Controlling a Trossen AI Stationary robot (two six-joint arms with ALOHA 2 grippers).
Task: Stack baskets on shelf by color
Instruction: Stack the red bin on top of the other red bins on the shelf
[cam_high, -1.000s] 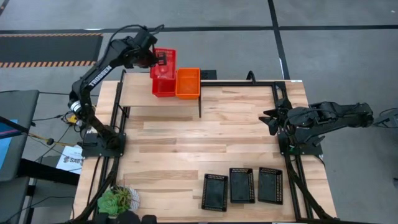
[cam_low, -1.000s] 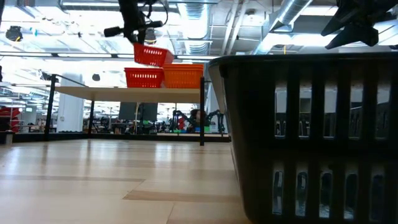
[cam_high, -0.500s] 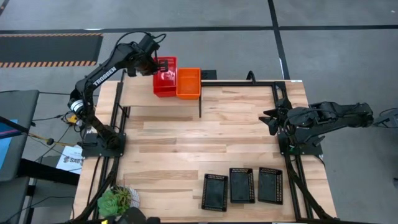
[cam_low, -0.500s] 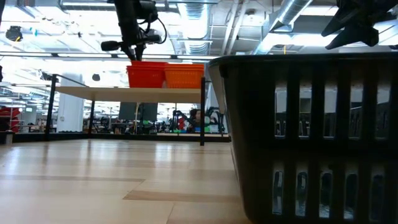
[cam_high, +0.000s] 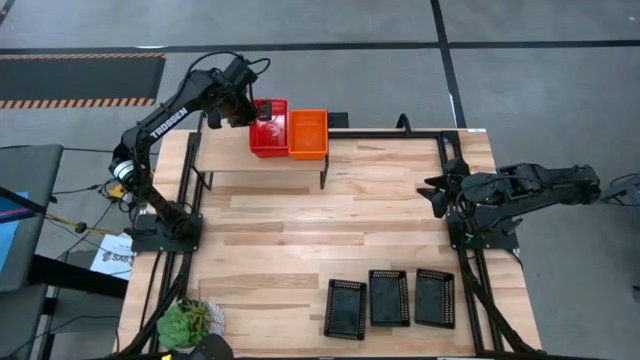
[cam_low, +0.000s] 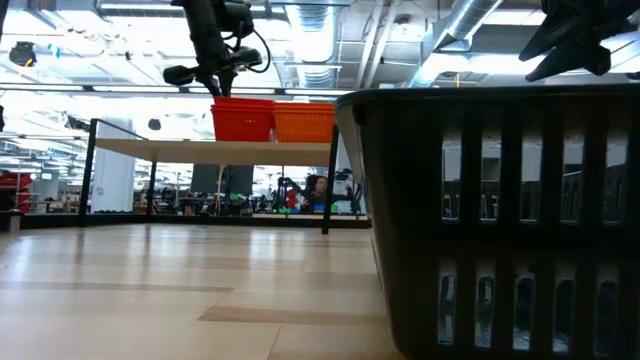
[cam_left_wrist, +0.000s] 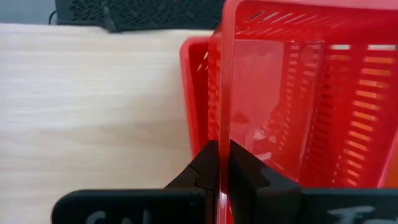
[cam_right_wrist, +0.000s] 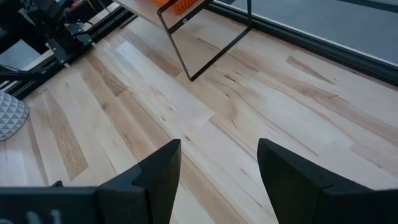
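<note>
My left gripper (cam_high: 258, 107) is pinched tight on the wall of a red perforated plastic basket (cam_high: 269, 128), which sits nested on the red stack toward the right end of the light wooden plank shelf (cam_high: 230, 152) on its black metal frame. In my left wrist view the fingers (cam_left_wrist: 208, 168) clamp the thin red wall, with another red rim showing outside it, so at least 2 red baskets are nested there. I cannot count the stack exactly from above.

Just beside the red stack, touching or nearly so, stands the orange mesh basket stack (cam_high: 308, 134) at the shelf's right end; its number I also cannot tell. 3 black mesh baskets (cam_high: 390, 298) lie in a row near the front edge of the large wooden table (cam_high: 300, 240), toward its right corner. 1 green potted plant (cam_high: 188, 322) sits at the front left corner.

My right gripper (cam_high: 437, 189) waits with its fingers spread wide, holding nothing, over the right edge of the table.

I judge the red basket to be seated, so the step in hand is the release: I should let go, lift clear, then fetch the black baskets.
</note>
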